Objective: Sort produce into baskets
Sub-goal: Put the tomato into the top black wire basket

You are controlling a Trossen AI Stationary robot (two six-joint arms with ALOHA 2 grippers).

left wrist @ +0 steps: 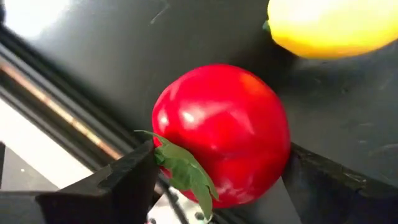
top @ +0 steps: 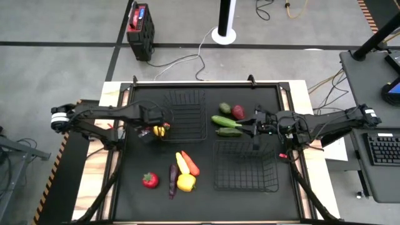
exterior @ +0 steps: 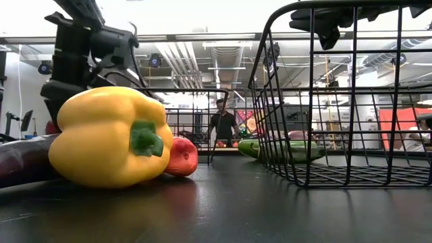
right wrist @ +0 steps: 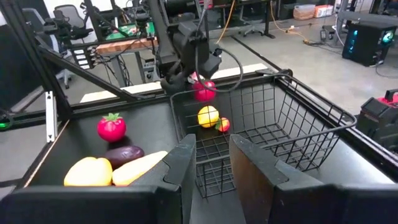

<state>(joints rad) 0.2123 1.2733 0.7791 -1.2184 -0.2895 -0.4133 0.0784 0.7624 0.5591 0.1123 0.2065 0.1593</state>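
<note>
1. While the left arm reaches in from the counter's left side, we see its gripper [left wrist: 211, 186] clenched on a round, glossy red toy apple with a green leaf [left wrist: 221, 134]; the dark fingers [left wrist: 118, 180] press it from both sides.
2. From above, that gripper sits just beside the left wall of the far black wire-grid basket [top: 186, 116], with a small yellow lemon-shaped fruit [top: 159, 130] touching or nearly touching the held apple.
3. We judge the coming move turns on this: the basket lies directly to the gripper's right, toward the counter's middle, so the apple needs lifting over the wire wall and then a short carry inward. The left arm is plainly the nearer one.
4. The right gripper [right wrist: 208, 171] hangs released over the far edge, right of the middle, of the near black wire basket [top: 246, 165], jaws apart with nothing between them.
5. Two long green cucumbers [top: 226, 122] lie just beyond it, their long axes running across the counter.
6. A yellow bell pepper [top: 185, 182], a dark purple aubergine [top: 173, 180] and a red tomato [top: 149, 180] wait unsorted on the near mat.
</note>
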